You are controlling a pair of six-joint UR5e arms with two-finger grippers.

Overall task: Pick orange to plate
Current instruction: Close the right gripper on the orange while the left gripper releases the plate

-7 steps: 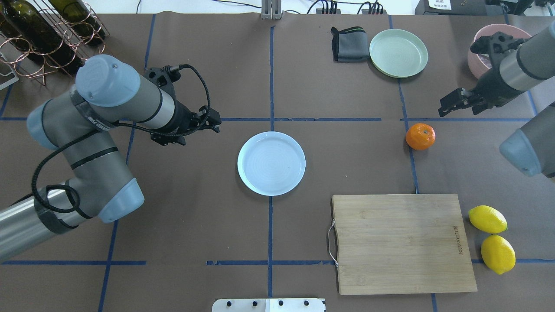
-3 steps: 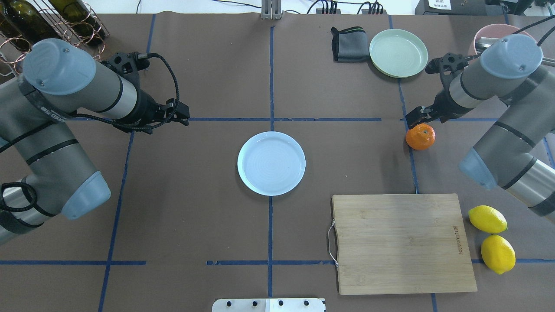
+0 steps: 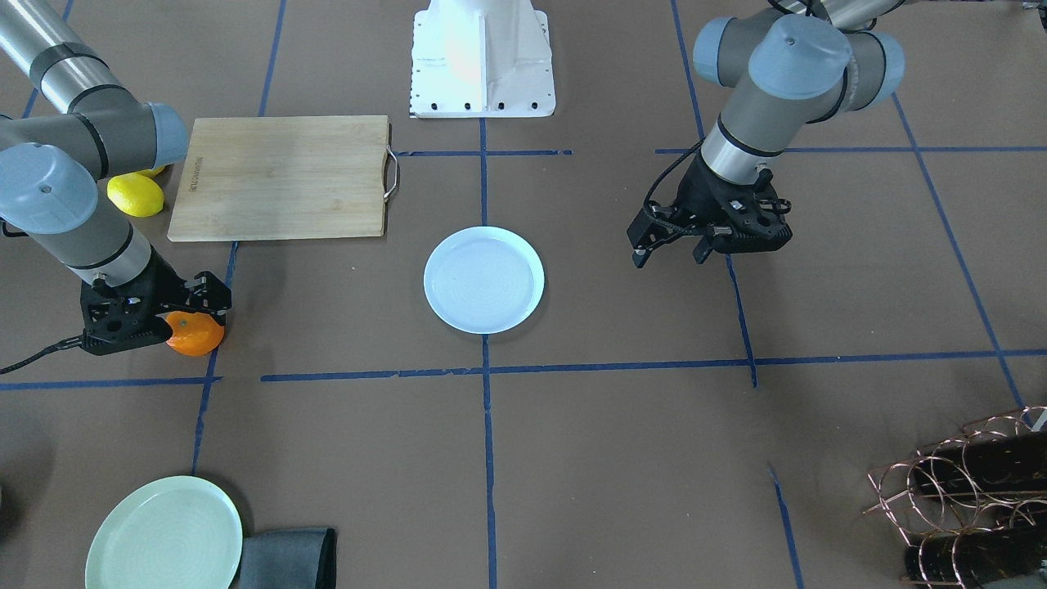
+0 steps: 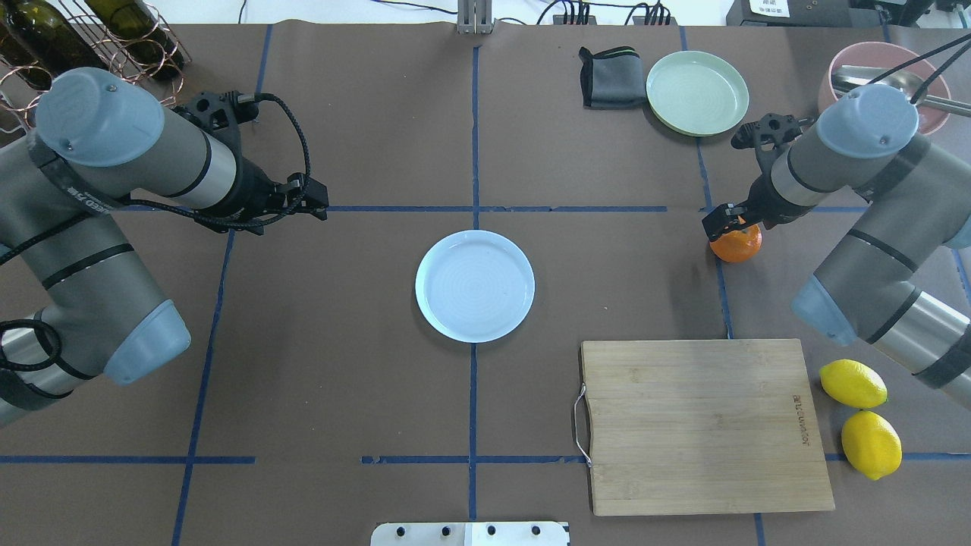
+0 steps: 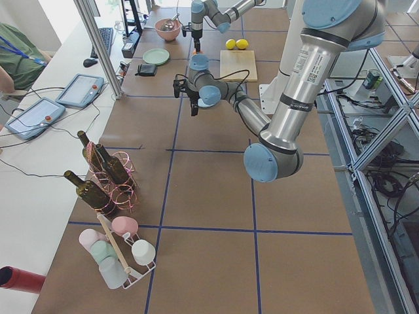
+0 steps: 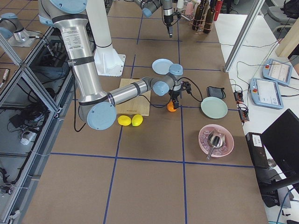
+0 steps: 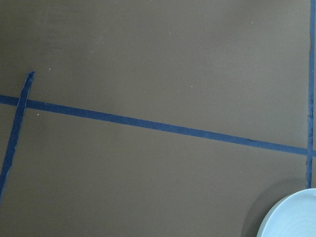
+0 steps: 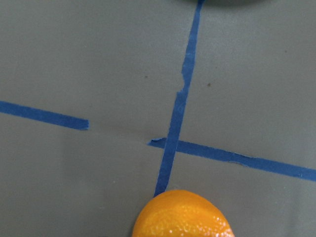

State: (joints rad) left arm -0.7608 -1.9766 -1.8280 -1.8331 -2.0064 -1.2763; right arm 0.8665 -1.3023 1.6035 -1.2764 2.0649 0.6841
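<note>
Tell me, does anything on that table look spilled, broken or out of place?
Nothing stands out. The orange sits whole on the table at the right gripper, and the plate lies flat.

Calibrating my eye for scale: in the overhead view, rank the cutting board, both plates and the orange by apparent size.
Largest: rectangular wooden cutting board.
Then round pale blue plate and round pale green plate, close; green lies farther, so unranked.
Smallest: small round orange.
</note>
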